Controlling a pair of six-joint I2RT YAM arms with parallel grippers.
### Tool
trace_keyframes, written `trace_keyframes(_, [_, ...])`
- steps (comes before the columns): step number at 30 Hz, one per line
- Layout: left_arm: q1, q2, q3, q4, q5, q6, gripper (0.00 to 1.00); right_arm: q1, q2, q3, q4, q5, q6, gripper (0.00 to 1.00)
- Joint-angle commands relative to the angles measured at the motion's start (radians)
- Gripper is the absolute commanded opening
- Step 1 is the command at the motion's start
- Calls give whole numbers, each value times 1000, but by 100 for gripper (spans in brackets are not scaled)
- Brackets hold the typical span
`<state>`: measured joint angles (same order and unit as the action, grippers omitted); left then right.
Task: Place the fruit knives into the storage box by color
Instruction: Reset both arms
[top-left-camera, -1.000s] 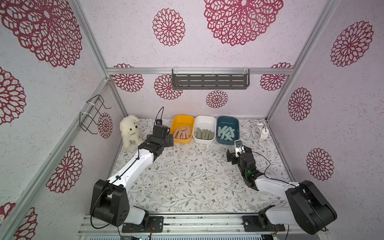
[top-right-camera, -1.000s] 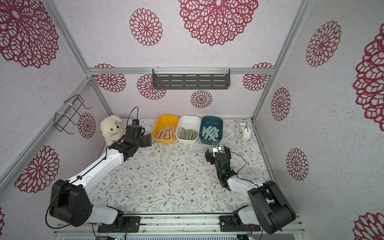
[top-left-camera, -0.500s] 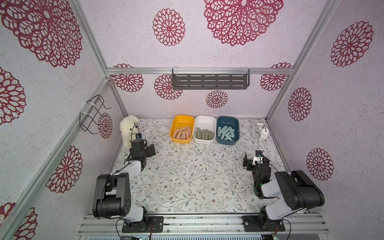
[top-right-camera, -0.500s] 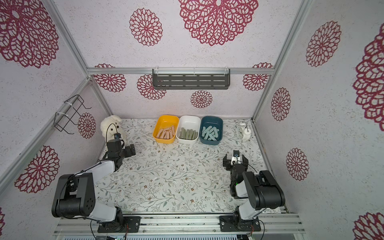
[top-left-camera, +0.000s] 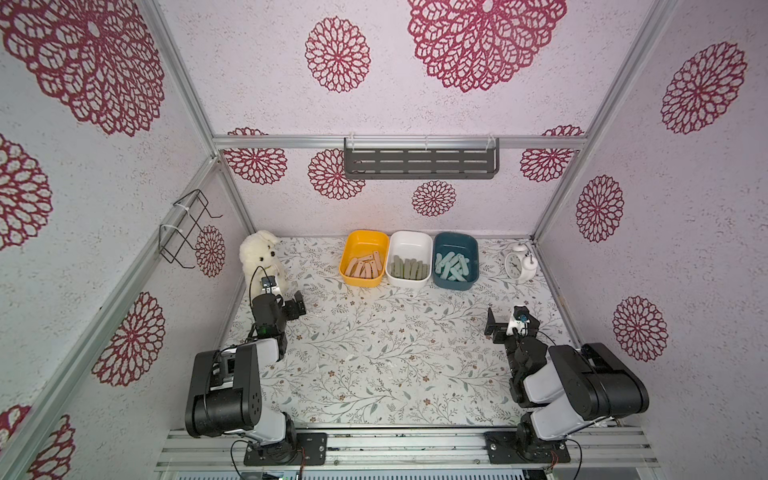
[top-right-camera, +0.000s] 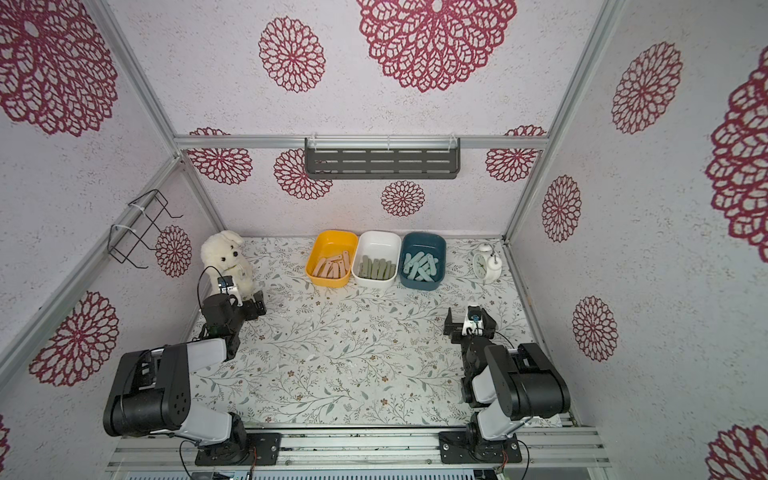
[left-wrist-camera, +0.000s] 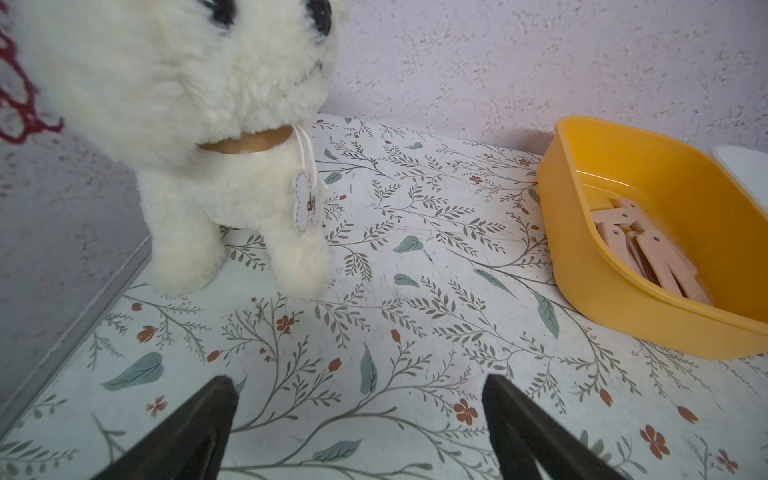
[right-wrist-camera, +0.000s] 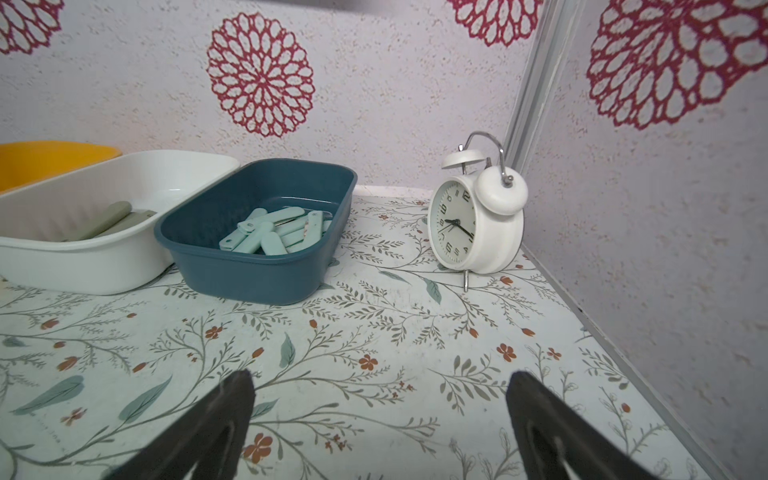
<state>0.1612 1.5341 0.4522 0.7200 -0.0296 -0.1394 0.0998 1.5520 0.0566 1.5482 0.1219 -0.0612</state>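
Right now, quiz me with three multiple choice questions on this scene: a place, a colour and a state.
1. Where is the white tub? A) between the yellow tub and the dark teal tub B) at the row's left end C) at the row's right end
2. What colour are the knives in the dark teal tub? A) peach-pink B) olive green C) pale mint
3. How are the left gripper and right gripper? A) both open and empty B) both shut on knives C) one open, one shut
Answers: 1 A, it sits mid-row in both top views; 2 C, mint knives lie in that tub in the right wrist view; 3 A, each wrist view shows its gripper spread wide with nothing held.
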Motion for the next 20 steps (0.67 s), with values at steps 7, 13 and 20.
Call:
trace_keyframes(7, [-14,27,3,90,-66,0,97,0,-6,133,-163,-67,-24,99])
trace_keyframes(13, [-18,32,-1,109,-75,5,97,-23,2,155,-196,-118,-12,99])
trace_keyframes(20, [-21,15,-21,129,-79,6,97,-38,-13,137,-174,-133,2,99])
